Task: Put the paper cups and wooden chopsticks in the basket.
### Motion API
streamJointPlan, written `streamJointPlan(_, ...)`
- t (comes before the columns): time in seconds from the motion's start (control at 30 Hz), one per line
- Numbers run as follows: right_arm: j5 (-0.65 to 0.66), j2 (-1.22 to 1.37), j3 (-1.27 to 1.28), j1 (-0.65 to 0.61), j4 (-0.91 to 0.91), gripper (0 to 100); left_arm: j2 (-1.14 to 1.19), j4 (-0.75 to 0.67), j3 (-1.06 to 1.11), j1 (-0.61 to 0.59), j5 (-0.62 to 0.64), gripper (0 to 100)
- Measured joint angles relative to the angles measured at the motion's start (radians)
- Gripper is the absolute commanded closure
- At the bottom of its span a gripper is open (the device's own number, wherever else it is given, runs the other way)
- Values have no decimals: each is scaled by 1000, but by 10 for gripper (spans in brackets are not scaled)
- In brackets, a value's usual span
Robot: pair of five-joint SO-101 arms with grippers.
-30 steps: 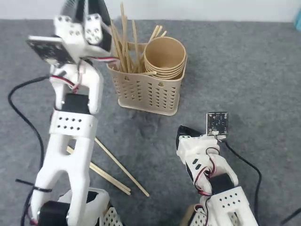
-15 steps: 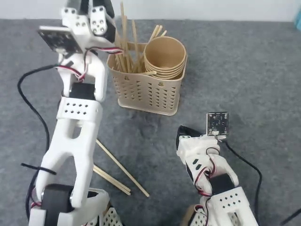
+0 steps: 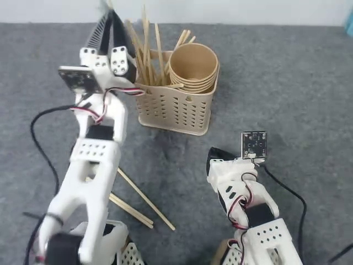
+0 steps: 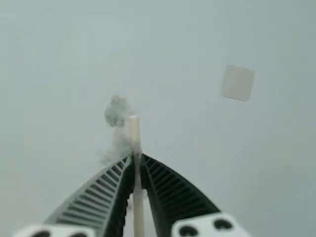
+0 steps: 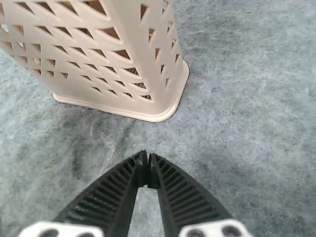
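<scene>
Basket (image 3: 175,110) of beige lattice plastic, standing far back near the middle of a grey tabletop (image 3: 298,83). A stack of paper cups (image 3: 193,65) sits inside it on the right side. A bundle of wooden chopsticks (image 3: 146,52) stands upright and fanned out in its left side.

The left arm, white with black fingers, rises along the left of the scene. Its left hand (image 4: 134,158) is held high just beside the far left corner of the basket. The fingers are pressed together on a single chopstick (image 4: 134,129), whose tip pokes out past the fingertips.

A few loose chopsticks (image 3: 140,203) lie flat on the tabletop at the near left, running diagonally and partly hidden under the left arm.

The right arm sits low at the near right. Its right hand (image 5: 147,157) is closed with nothing between the fingers. It points at the near right corner of the basket, a short way off from it, just above the tabletop.
</scene>
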Motion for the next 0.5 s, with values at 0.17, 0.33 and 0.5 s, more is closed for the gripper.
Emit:
streamJointPlan(0.17, 8, 0, 0, 0, 0, 991, -233, 301, 0, -2, 0, 791)
streamJointPlan(0.33, 8, 0, 0, 0, 0, 991, -354, 678, -60, -3, 0, 663)
streamJointPlan(0.5, 8, 0, 0, 0, 0, 991, -345, 787, -84, -2, 0, 663)
